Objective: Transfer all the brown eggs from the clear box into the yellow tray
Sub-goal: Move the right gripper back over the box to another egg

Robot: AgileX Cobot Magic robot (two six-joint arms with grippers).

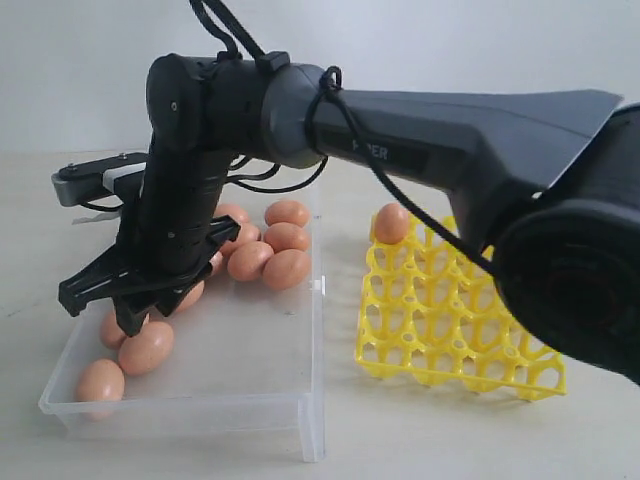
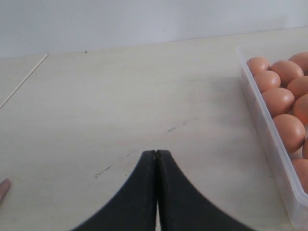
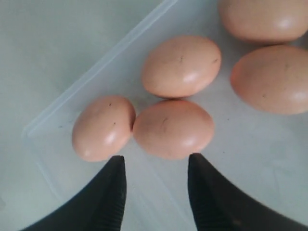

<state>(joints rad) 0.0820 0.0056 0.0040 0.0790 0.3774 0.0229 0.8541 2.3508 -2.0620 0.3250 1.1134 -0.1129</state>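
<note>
Several brown eggs (image 1: 287, 268) lie in the clear box (image 1: 250, 370) on the left. My right gripper (image 1: 105, 310) reaches across the middle and hangs over the box's near-left part. In the right wrist view it (image 3: 156, 161) is open, with nothing between the fingers. One egg (image 3: 173, 127) lies just beyond the fingertips, touching a second (image 3: 103, 127) beside it. The yellow tray (image 1: 450, 310) stands right of the box with one egg (image 1: 391, 222) in its far-left corner cup. My left gripper (image 2: 156, 153) is shut and empty over bare table beside the box wall (image 2: 269, 139).
The right arm's grey forearm (image 1: 480, 130) spans the scene above the tray and the box. A small latch tab (image 1: 319, 287) sticks out from the box wall facing the tray. A narrow strip of table separates the box and the tray.
</note>
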